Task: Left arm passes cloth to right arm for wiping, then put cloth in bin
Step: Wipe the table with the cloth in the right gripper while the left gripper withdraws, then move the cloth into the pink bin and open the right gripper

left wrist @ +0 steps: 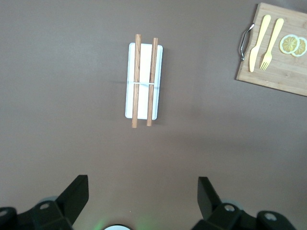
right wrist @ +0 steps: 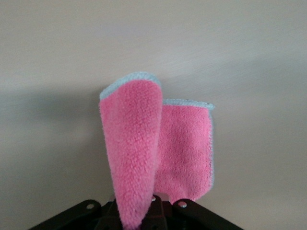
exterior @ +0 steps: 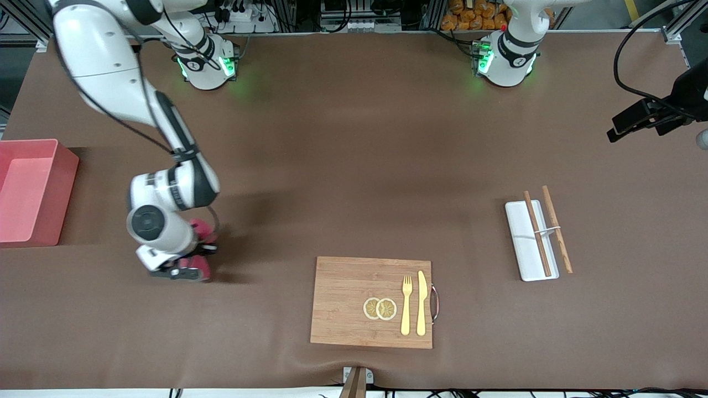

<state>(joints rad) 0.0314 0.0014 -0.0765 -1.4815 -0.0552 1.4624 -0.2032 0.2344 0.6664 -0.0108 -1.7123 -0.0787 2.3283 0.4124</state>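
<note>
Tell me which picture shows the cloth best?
The right wrist view: the cloth is in the middle of it, hanging folded from the shut right gripper. The front view shows only pink bits beside the arm; the left wrist view shows none.

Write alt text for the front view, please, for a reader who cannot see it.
The right pincer, shut on a pink cloth, is low over the brown table between a salmon-pink bin and a wooden board. The left pincer hangs open, waiting.
</note>
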